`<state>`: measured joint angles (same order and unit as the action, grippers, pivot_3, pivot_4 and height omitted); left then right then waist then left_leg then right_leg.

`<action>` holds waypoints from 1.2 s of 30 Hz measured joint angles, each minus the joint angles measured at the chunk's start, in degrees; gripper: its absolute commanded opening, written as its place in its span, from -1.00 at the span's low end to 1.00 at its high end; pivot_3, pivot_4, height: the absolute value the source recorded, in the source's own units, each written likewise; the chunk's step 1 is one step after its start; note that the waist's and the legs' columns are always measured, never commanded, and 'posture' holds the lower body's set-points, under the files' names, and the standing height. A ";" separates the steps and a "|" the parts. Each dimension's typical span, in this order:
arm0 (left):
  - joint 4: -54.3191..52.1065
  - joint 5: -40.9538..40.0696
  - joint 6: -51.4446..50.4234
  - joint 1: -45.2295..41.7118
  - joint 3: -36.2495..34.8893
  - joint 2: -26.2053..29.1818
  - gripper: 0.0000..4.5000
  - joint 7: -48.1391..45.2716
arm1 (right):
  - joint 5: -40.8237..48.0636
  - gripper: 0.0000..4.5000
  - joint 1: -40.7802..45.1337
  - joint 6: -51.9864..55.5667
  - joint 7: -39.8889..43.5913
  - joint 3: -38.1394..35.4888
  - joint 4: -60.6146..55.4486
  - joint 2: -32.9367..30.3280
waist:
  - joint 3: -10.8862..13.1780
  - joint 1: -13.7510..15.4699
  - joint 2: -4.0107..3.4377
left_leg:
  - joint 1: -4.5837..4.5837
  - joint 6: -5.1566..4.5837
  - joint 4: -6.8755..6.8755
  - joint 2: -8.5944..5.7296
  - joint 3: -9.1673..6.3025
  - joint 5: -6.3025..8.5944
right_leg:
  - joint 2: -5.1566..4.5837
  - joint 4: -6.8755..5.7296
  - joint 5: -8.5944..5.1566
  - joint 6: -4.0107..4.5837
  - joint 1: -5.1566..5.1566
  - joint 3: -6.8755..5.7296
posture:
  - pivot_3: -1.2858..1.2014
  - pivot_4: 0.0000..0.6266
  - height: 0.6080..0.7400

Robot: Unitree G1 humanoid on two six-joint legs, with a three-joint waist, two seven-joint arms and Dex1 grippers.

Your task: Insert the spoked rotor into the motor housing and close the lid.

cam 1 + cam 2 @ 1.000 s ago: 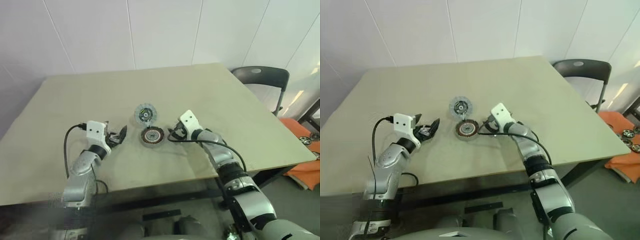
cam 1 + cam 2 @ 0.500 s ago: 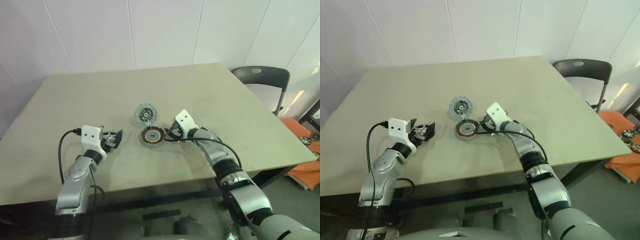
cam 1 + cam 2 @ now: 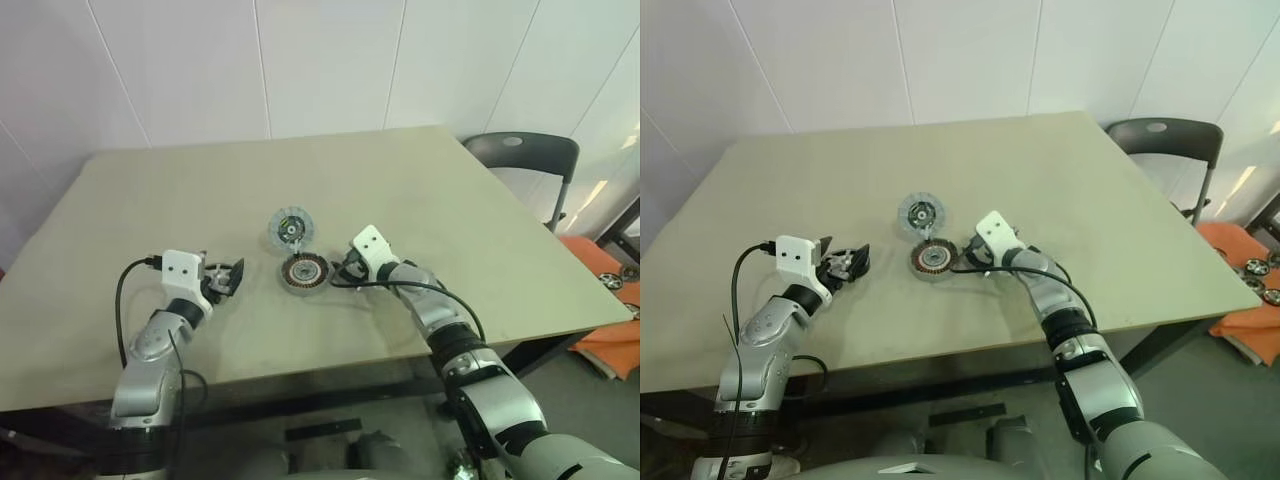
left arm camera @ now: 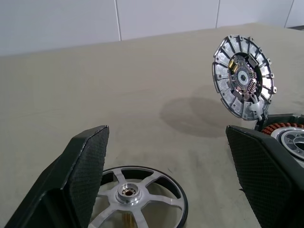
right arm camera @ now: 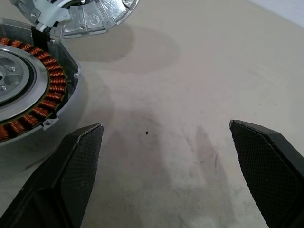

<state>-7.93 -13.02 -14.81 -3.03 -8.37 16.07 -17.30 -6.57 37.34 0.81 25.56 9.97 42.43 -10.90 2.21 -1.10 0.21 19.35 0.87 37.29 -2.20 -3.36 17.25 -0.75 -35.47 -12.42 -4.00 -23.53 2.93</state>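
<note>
The spoked rotor [image 4: 137, 198], a silver wheel with a dark rim, lies flat on the table. My left gripper [image 4: 166, 130] is open, one finger on each side of the rotor and not touching it. To its right sits the motor housing [image 3: 304, 271] with its ring of copper coils [image 5: 45, 102]. The ribbed grey lid [image 3: 291, 227] stands open on a hinge at the housing's far side. My right gripper [image 5: 165, 124] is open just right of the housing, above bare table and holding nothing.
The tan table [image 3: 450, 200] has its front edge close behind both arms. A dark chair [image 3: 520, 155] stands off the back right corner. Orange items [image 3: 610, 330] lie on the floor to the right.
Over the last second the left gripper dropped lower over the rotor and the right gripper edged closer to the housing. Little has moved in the last half second.
</note>
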 measured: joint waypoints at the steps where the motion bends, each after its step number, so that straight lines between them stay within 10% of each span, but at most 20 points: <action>1: 0.00 0.00 -0.01 0.00 0.00 0.00 0.86 0.01 | -0.01 0.97 0.00 0.00 -0.02 0.00 0.00 0.00 | 0.00 -0.02 0.00 | 0.00 0.00 0.00 0.00 0.00 0.00 | 0.00 0.00 0.00 0.00 0.00 0.00 | 0.03 -1.00 1.00; 36: 0.02 -0.04 -1.03 -1.34 0.57 1.29 0.86 -1.34 | -0.02 0.97 -0.77 0.05 -1.21 0.25 -0.73 -0.28 | 0.00 -0.07 0.00 | 0.00 0.00 -0.01 0.00 0.01 0.00 | 0.01 0.01 0.00 0.00 0.00 0.00 | 0.03 -1.00 1.00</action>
<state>-7.92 -13.06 -15.84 -4.37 -7.80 17.36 -18.64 -6.59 36.57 0.86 24.36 10.22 41.70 -11.18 2.21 -1.17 0.20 19.35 0.87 37.28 -2.20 -3.35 17.25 -0.74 -35.46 -12.43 -4.00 -23.53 2.93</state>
